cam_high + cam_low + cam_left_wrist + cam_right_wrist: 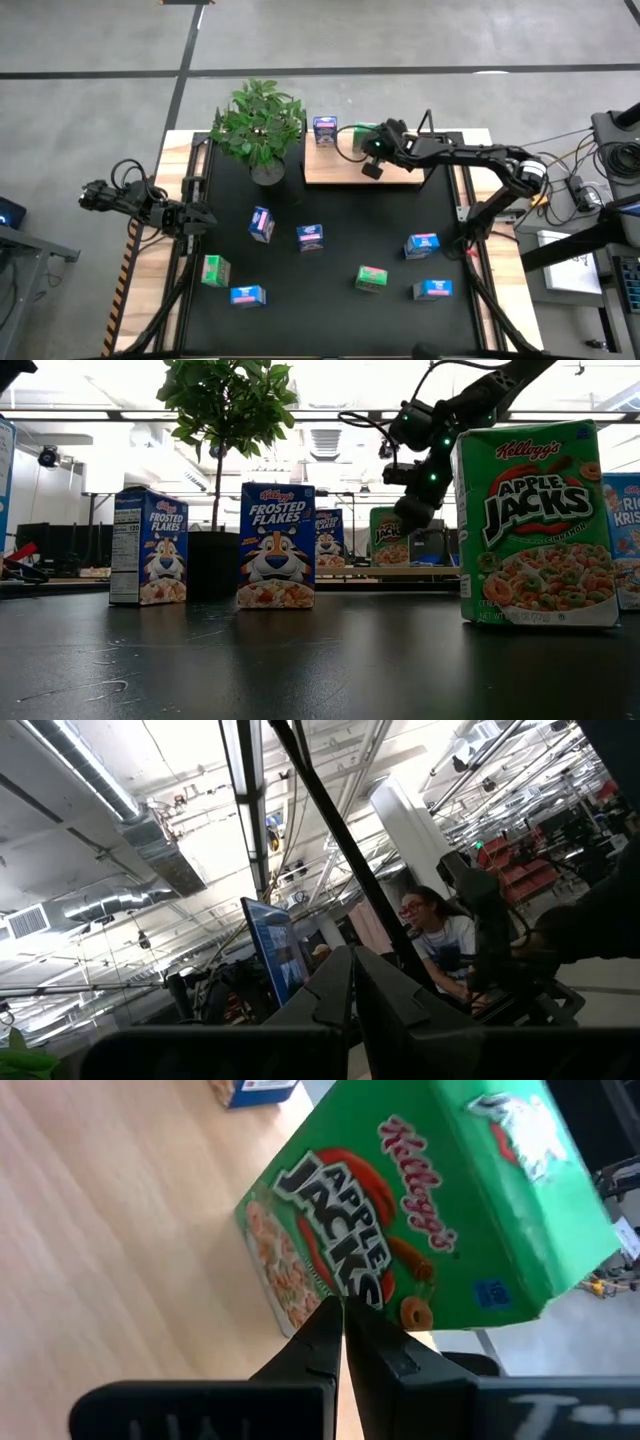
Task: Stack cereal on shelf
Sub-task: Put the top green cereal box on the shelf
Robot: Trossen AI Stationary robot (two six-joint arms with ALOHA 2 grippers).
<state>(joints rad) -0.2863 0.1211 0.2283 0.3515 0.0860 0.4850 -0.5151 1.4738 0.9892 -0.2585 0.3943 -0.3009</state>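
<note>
high view shows your right gripper [373, 160] clenched empty over the shelf [330, 170] beside a green apple jacks box [420, 1210], left gripper [200, 216] clenched, parked at the desk [330, 215] edge

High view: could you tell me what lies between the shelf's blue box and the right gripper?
A green Apple Jacks box stands there on the shelf, shown from above.

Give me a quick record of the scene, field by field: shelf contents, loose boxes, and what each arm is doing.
shelf: holds a blue Frosted Flakes box and a green Apple Jacks box
loose cereal: seven boxes on the black mat
right pincer: over the shelf beside the green box, fingers together, holding nothing
left pincer: waits at the mat's left edge, shut
plant: left of the shelf
</note>
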